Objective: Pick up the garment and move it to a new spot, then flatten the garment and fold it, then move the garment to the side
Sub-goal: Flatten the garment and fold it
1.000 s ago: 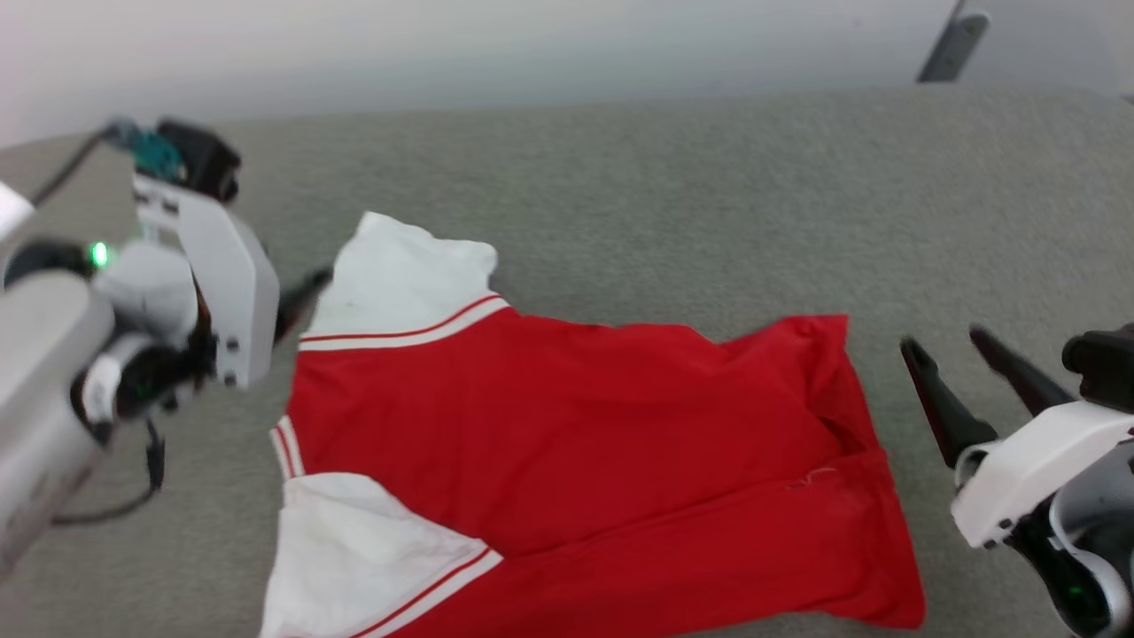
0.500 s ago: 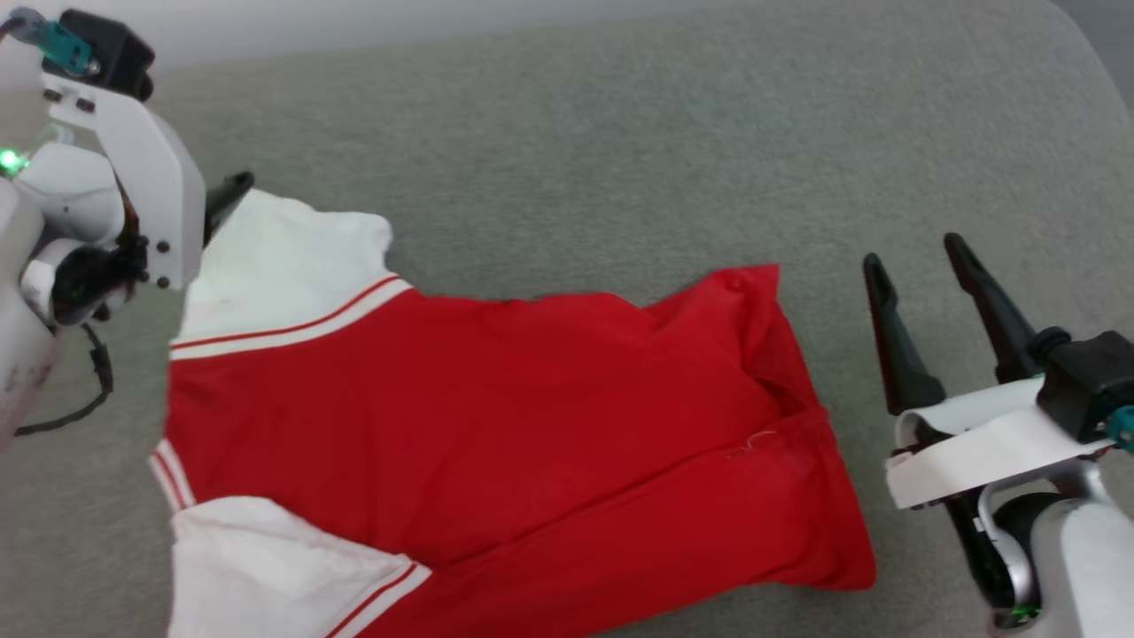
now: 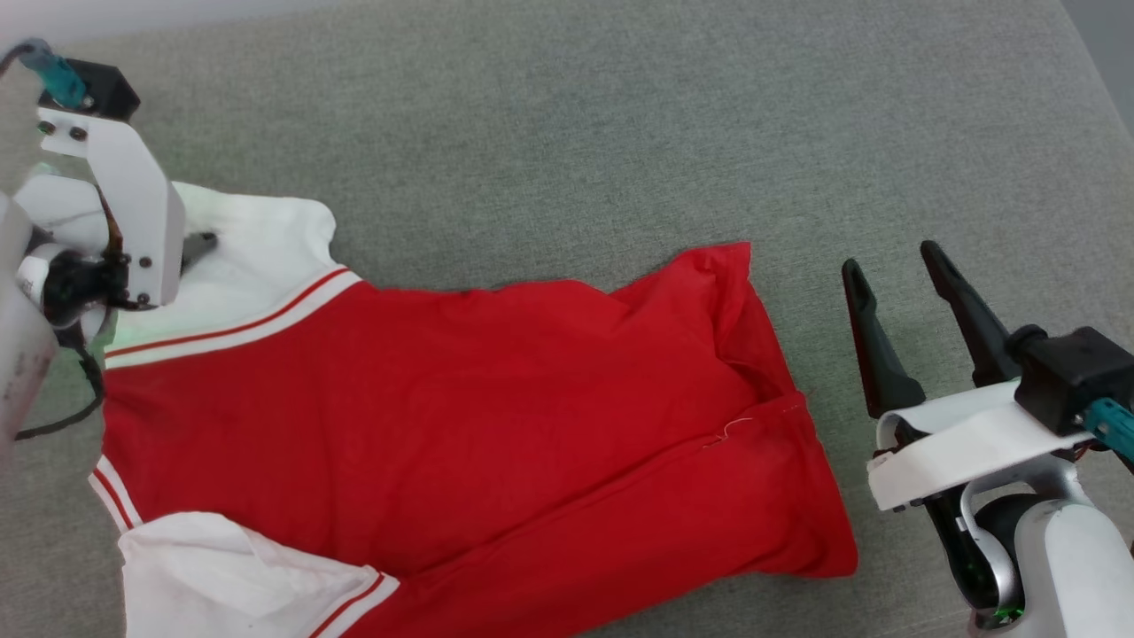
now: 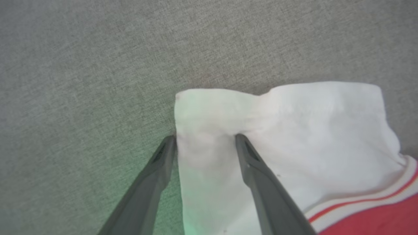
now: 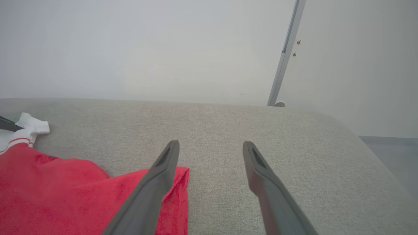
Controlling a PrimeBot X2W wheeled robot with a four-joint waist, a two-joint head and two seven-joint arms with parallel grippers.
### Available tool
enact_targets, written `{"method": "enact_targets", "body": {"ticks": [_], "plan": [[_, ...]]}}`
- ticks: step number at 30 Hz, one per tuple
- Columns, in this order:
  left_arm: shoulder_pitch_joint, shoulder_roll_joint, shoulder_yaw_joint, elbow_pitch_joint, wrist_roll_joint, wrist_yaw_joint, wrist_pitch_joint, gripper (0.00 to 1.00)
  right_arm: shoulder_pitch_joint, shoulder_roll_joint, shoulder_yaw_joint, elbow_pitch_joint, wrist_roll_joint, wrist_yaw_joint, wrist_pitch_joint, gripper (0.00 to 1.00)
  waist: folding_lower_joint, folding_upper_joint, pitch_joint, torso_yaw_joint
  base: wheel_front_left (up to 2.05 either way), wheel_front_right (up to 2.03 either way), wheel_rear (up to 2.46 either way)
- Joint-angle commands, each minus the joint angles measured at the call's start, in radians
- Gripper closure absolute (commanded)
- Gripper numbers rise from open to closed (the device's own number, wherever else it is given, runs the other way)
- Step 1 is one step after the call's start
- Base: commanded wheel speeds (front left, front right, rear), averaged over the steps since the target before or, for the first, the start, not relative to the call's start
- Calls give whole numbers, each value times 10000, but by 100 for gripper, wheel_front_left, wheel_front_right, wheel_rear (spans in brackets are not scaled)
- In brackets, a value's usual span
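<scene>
The garment (image 3: 461,399), a red jersey with white short sleeves and red-and-white striped trim, lay spread on the grey fabric surface (image 3: 576,133). In the head view it ran from the centre toward 8 o'clock, with its collar end at 9 o'clock and its hem at 3 o'clock. One white sleeve (image 3: 266,239) pointed to 10 o'clock and the other sleeve (image 3: 221,576) lay rumpled at 7 o'clock. The hem was creased and partly folded over, with a loose pale thread (image 3: 728,432) near it. The left hand (image 4: 205,138) was at the 10 o'clock sleeve with its jaws spread wide. In the left wrist view one finger (image 4: 153,176) sat on the grey fabric right at the sleeve's outer edge, while the other finger (image 4: 258,173) rested on the white cloth, so a strip of sleeve lay between them. A green glow tinted the fabric beside that finger. The right hand (image 3: 891,257) stood at 3 o'clock, near the hem but apart from it, its jaws also wide and holding nothing. Its wrist view looked over the hem corner toward a pale wall (image 5: 130,49) and a thin metal pole (image 5: 284,65) at 1 o'clock.
</scene>
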Motion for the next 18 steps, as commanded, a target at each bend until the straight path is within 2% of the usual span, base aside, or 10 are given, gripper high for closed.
{"method": "enact_targets", "body": {"ticks": [1, 2, 3, 10, 18], "plan": [[124, -40, -64, 117, -12, -3, 32, 31, -111, 2, -1, 7, 105, -17, 94, 0, 0, 0, 14, 2, 0, 0, 0], [184, -114, -55, 249, -109, -17, 116, 89, -96, 2, 67, 53, 201, -17, 262, 0, 0, 0, 23, 10, 0, 0, 0], [193, -173, -58, 321, -127, -24, 119, 100, -116, -51, 148, 32, 237, -17, 375, 0, 0, 0, 34, 23, 0, 0, 0], [-153, -315, -54, 559, -146, -68, -150, 100, -326, -128, 424, -80, 827, -17, 1679, 0, 0, 0, 100, 159, 0, 0, 0], [-496, -557, -198, 381, -169, -95, -342, 100, -1513, -202, 700, 435, 1271, -17, 4373, 0, 0, 0, 223, 388, 0, 0, 0]]}}
